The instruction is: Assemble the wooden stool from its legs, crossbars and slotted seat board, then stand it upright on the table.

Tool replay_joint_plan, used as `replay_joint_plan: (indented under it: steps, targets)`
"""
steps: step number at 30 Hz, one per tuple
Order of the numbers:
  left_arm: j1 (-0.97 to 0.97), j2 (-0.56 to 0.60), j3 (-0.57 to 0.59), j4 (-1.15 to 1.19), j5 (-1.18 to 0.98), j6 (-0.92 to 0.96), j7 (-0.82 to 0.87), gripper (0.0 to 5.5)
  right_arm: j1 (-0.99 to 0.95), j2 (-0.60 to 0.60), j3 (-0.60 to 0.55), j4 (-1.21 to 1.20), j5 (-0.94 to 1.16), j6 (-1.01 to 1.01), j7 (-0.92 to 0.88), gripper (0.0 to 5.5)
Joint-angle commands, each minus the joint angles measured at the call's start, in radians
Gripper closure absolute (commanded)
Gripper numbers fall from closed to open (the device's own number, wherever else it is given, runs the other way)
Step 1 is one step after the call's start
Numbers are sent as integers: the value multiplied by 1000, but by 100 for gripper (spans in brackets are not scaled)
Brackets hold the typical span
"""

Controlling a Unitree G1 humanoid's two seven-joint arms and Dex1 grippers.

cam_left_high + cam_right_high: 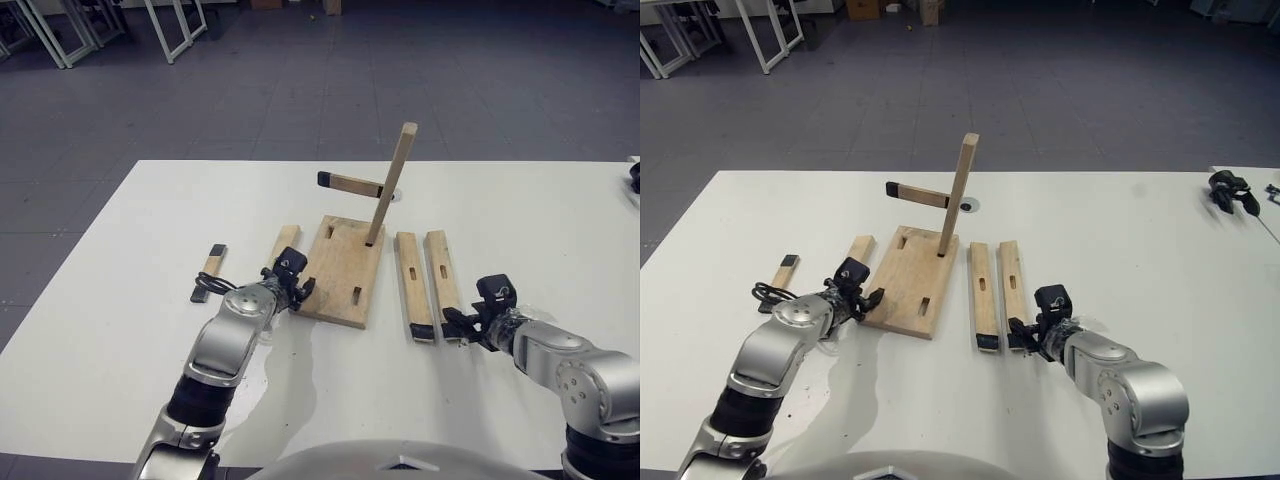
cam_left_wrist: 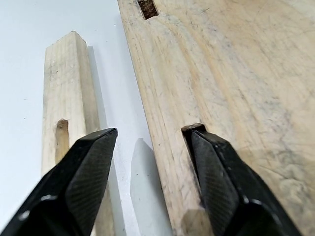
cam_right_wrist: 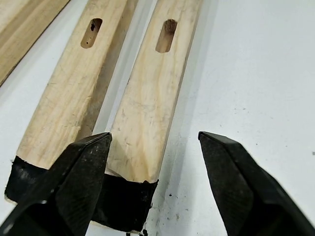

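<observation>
The slotted seat board [image 1: 342, 268] lies flat mid-table. One leg [image 1: 390, 185] stands in its far right slot, leaning slightly, with a black-tipped crossbar [image 1: 348, 183] sticking out to the left. Two slotted legs [image 1: 410, 282] [image 1: 441, 272] lie side by side right of the board. Another leg [image 1: 285, 240] lies at the board's left, and a short black-tipped crossbar [image 1: 212, 268] farther left. My left gripper [image 2: 147, 182] is open at the board's near left edge [image 2: 236, 73], one finger over a slot. My right gripper [image 3: 155, 182] is open astride the black near end of the right-hand leg [image 3: 152, 98].
A black tool [image 1: 1230, 190] lies at the table's far right edge. A round hole [image 1: 968, 205] sits in the tabletop behind the upright leg. A black cable [image 1: 765, 292] loops beside my left arm. White metal frames stand on the floor beyond the table.
</observation>
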Motion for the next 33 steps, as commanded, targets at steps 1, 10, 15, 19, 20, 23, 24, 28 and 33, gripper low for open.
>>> replay_joint_plan:
  steps: [1,10,15,19,20,23,24,28,33]
  targets:
    - [-26,-69,-5,61,-21,42,21,273,-23,4,39,51,-35,-12,-9,226]
    - [-35,-33,74,-65,-62,109,6,273,-29,5,43,119,-100,-21,-22,301]
    - [-16,-9,169,-190,-124,171,-18,273,-40,-19,15,166,-125,-83,-5,349]
    - [13,85,147,-151,-89,92,-18,273,-120,8,-48,200,-124,-293,24,349]
    - [21,99,131,-121,-77,58,-15,273,-144,12,-60,209,-123,-334,28,349]
    - [38,131,62,7,-34,-81,-19,273,-266,26,-114,252,-88,-443,56,349]
    - [40,133,48,50,-31,-123,-30,273,-314,24,-130,271,-75,-473,69,349]
    - [38,165,-35,133,-19,-266,-122,273,-505,21,-152,345,-16,-518,124,349]
    - [51,243,-150,88,13,-334,-242,273,-626,31,-120,463,8,-560,170,349]
